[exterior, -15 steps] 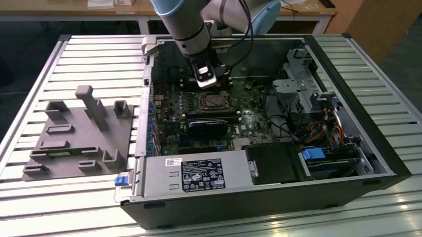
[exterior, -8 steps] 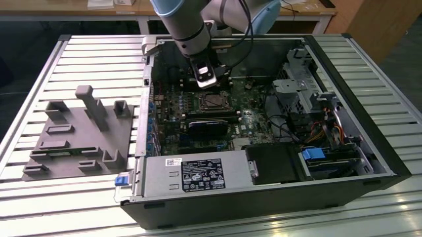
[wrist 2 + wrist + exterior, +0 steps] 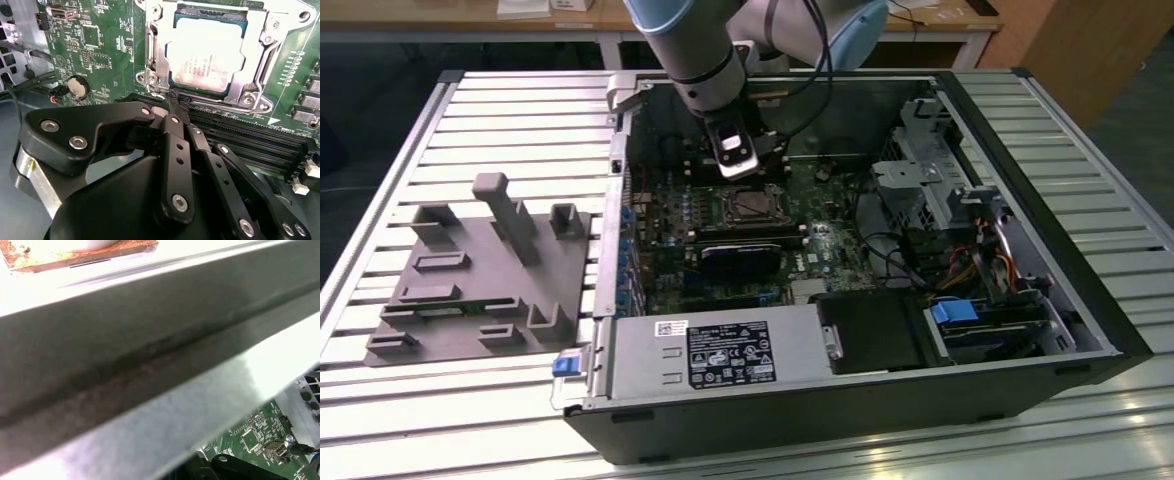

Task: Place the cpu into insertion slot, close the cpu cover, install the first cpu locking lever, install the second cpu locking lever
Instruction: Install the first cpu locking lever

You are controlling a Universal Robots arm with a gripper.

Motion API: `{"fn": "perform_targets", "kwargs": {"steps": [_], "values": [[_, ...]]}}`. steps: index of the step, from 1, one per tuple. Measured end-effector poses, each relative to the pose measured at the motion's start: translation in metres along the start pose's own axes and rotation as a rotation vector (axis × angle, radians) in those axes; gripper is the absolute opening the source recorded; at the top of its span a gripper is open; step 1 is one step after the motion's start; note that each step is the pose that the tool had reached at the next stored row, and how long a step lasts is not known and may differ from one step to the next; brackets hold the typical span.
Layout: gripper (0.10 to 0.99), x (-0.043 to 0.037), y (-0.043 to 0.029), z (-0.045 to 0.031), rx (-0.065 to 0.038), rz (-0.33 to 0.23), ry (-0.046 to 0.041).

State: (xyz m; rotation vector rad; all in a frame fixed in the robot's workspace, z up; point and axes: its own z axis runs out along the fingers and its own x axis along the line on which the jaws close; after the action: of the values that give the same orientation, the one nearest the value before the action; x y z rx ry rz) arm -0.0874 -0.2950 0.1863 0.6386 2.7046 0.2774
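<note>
The cpu (image 3: 207, 50), its silver-grey top up, lies flat in the insertion slot (image 3: 750, 205) on the green board. The cpu cover (image 3: 261, 37), a silver frame, lies closed around it. A thin metal lever rod (image 3: 148, 55) runs along one side of the socket. My gripper (image 3: 172, 111) is shut, its black fingertips pressed together right at the socket edge that faces the memory slots; whether they pinch a lever end I cannot tell. In the exterior view the gripper (image 3: 736, 165) hangs inside the open computer case, just behind the socket.
Long black memory slots (image 3: 250, 137) run beside the socket. A coin battery (image 3: 77, 87) sits on the board. The case's metal wall (image 3: 125, 355) is close to the wrist. A power supply (image 3: 714, 350), a drive cage (image 3: 934, 180) and a grey fixture (image 3: 480, 270) are nearby.
</note>
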Motion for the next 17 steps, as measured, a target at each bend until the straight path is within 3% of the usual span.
{"fn": "perform_targets", "kwargs": {"steps": [17], "values": [[0.106, -0.0052, 0.0048, -0.0166, 0.000, 0.000, 0.0000]]}}
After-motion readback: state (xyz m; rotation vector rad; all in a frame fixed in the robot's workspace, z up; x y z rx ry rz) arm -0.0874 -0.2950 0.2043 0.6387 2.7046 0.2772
